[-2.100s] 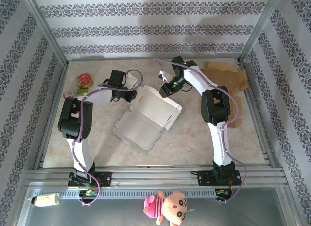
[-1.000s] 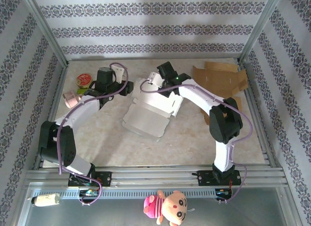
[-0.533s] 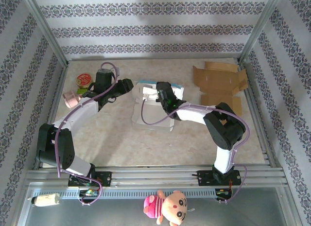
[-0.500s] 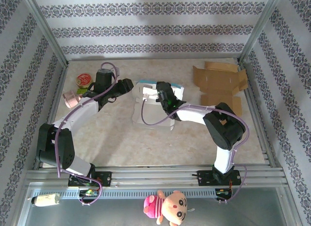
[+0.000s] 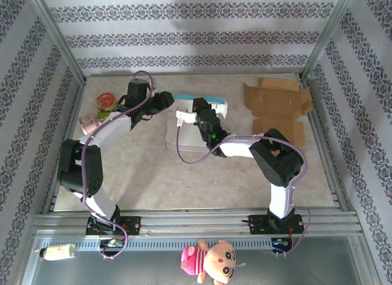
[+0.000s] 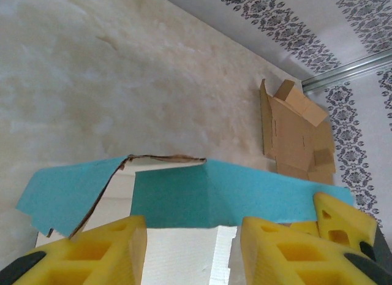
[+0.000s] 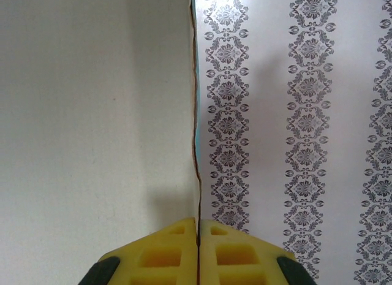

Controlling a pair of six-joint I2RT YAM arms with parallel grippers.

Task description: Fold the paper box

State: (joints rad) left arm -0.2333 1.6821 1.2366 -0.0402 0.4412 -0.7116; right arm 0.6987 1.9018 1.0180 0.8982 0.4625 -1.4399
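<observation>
Since the earlier frame the left hand [image 5: 164, 102] has risen beside the paper box [image 5: 184, 138], whose teal flap [image 6: 202, 196] now stands higher. The box sits mid-counter [image 5: 135, 174], toward the back. The right hand [image 7: 198, 233] is clamped tight on the box's wall edge. The left hand is half spread, gripping nothing.

We count one paper box [image 5: 187, 138], one flattened brown cardboard carton [image 5: 275, 104], one round tin [image 5: 106, 101] and one pink item [image 5: 89, 124] too small to name, all on the counter [image 5: 153, 181]. There are two robot arms, the left arm [image 5: 110, 129] and the right arm [image 5: 239, 147]. On the metal tray [image 5: 306, 266] in front we count one plush doll [image 5: 208, 260] and one small white object [image 5: 58, 252].
</observation>
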